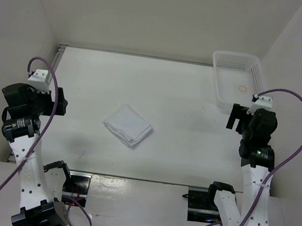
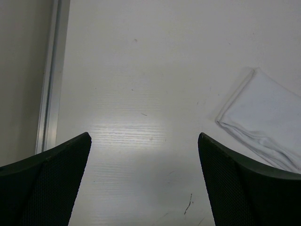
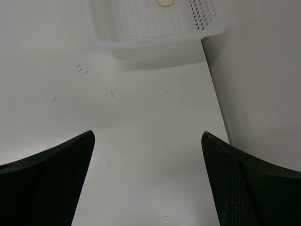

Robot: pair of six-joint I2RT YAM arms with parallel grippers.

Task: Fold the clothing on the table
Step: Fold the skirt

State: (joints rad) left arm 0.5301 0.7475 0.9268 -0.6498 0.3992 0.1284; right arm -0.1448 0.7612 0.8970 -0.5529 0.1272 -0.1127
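You see the clothing (image 1: 128,125) lying as a compact folded packet on the table (image 1: 186,107), well off to the basket's (image 1: 219,83) near left, with left gripper (image 2: 143,136) and right gripper (image 3: 148,134) both spread wide and empty, so folding looks essentially done.

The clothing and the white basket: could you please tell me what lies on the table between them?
Nothing: the top external view shows only bare table between the folded clothing and the basket.
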